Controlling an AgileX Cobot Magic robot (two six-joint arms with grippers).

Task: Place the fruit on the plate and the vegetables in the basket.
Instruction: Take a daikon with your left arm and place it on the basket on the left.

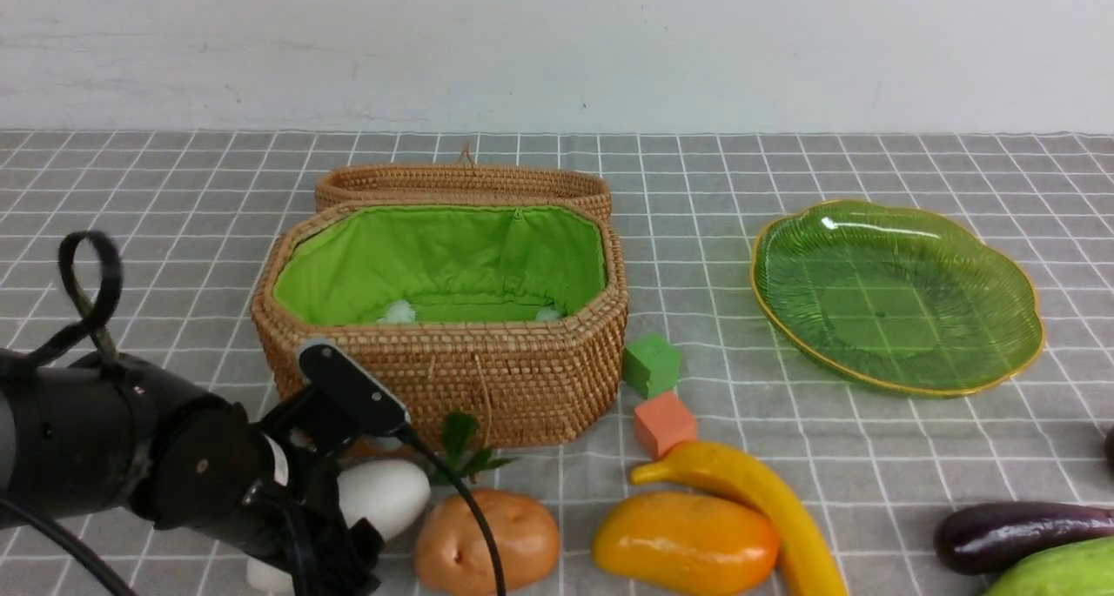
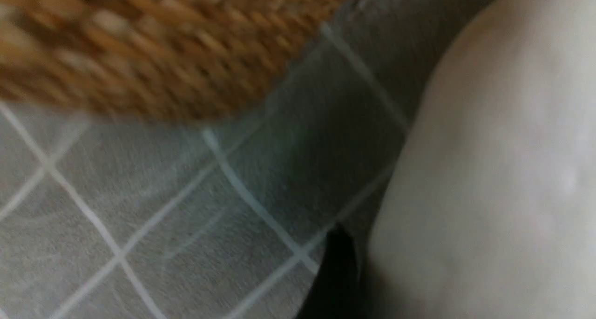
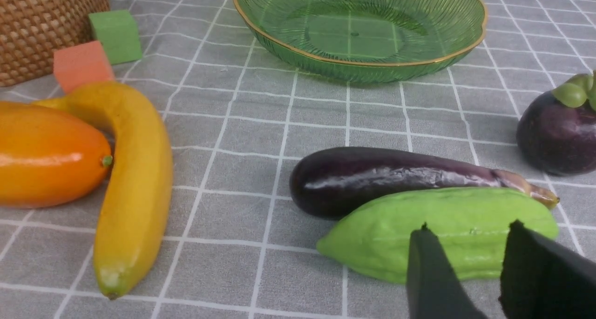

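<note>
Desk (image 1: 130,196) under a grey cloth with a white grid; plain white wall (image 1: 557,39) behind. Landmark: basket (image 1: 487,378), mid-desk, lid (image 1: 461,183) folded back behind it, green lining showing

- Left gripper (image 1: 335,535): low at the desk, in front of the basket's left corner, set about the radish (image 1: 387,492). The white body shows on both sides of it, and the leaves lie against the basket's front wall. Left wrist view is blurred: radish close, one black finger (image 2: 337,272) beside it. Cannot tell whether the jaws are clamped
- Potato (image 1: 496,544): in front of the basket, just right of the radish
- Green cube (image 1: 651,365) at the basket's right front corner, orange cube (image 1: 664,422) just nearer than it
- Mango (image 1: 687,544) and banana (image 1: 783,509): touching, in front and right of the basket
- Plate (image 1: 896,309): well right of the basket, nothing on it
- Eggplant (image 1: 1018,535) and cucumber (image 1: 1062,570): side by side, far right of the basket, nearer than the plate
- Round dark purple fruit (image 3: 554,137): right of the eggplant
- Right gripper (image 3: 469,226): above the cucumber, jaws partly apart, nothing between them
</note>
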